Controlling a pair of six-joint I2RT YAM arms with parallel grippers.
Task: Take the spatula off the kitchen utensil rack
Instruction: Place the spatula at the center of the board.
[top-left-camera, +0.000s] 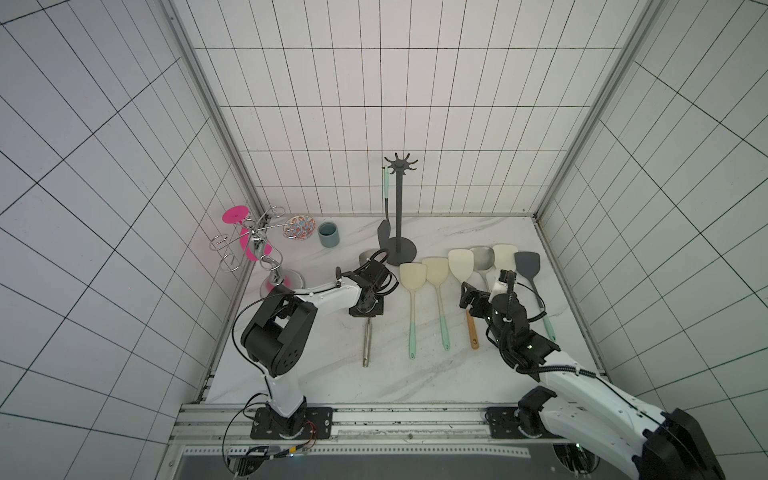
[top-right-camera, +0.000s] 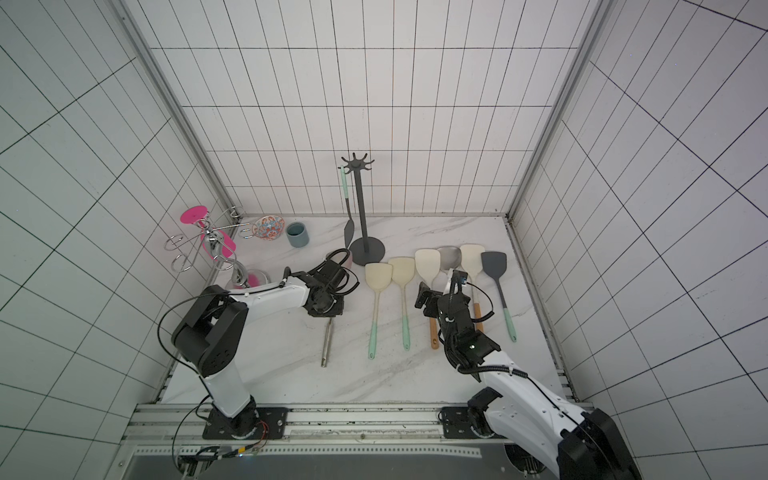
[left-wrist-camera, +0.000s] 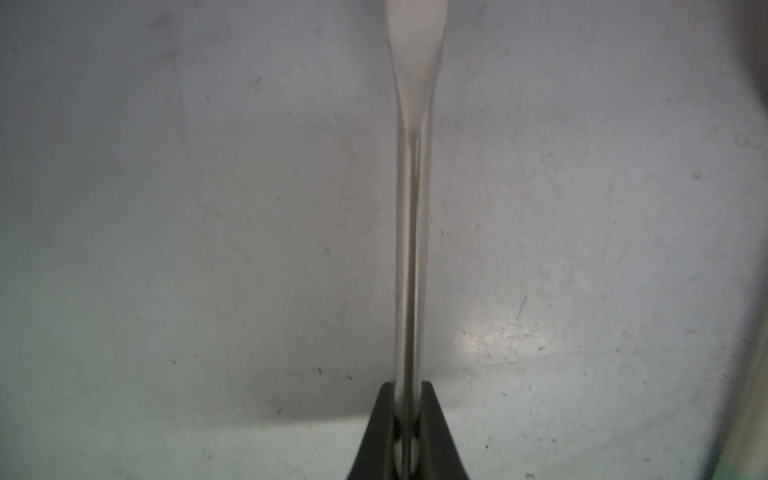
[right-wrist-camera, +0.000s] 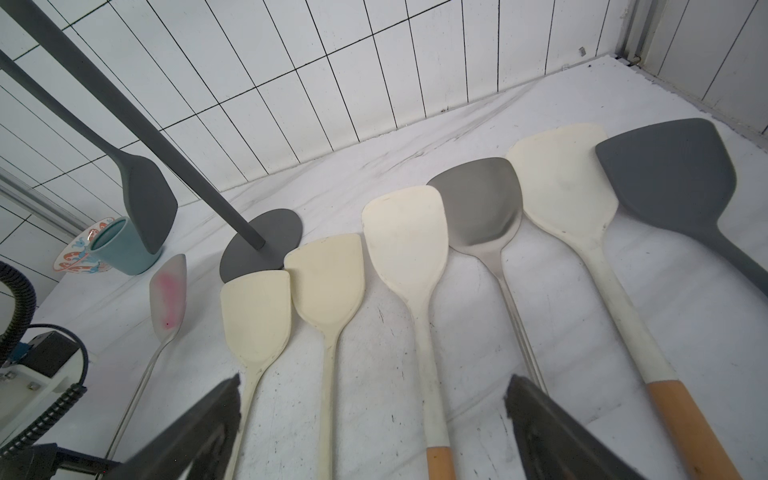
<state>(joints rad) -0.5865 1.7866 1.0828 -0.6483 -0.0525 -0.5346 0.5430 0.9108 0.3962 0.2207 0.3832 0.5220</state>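
The grey spatula (top-left-camera: 386, 185) hung on the kitchen utensil rack (top-left-camera: 400, 208) near the back edge of the worktop (top-left-camera: 332, 374), not yet taken, the left pincer (left-wrist-camera: 409, 390) clenched on a steel spatula (top-left-camera: 366, 340), the right pincer (right-wrist-camera: 372, 386) released, so probably one must next reach up and lift it off its hook.

Six loose spatulas lie side by side on the bench (top-left-camera: 324, 374), blades toward the back wall: four cream spatulas (top-left-camera: 412, 276), a steel spatula (top-left-camera: 482, 257) and a dark grey spatula (top-left-camera: 528, 264). Near the back left corner stands a chrome wire stand (top-left-camera: 254, 245) carrying a pink glass (top-left-camera: 235, 215), with a patterned bowl (top-left-camera: 298, 227) and a blue cup (top-left-camera: 328, 234) beside it.
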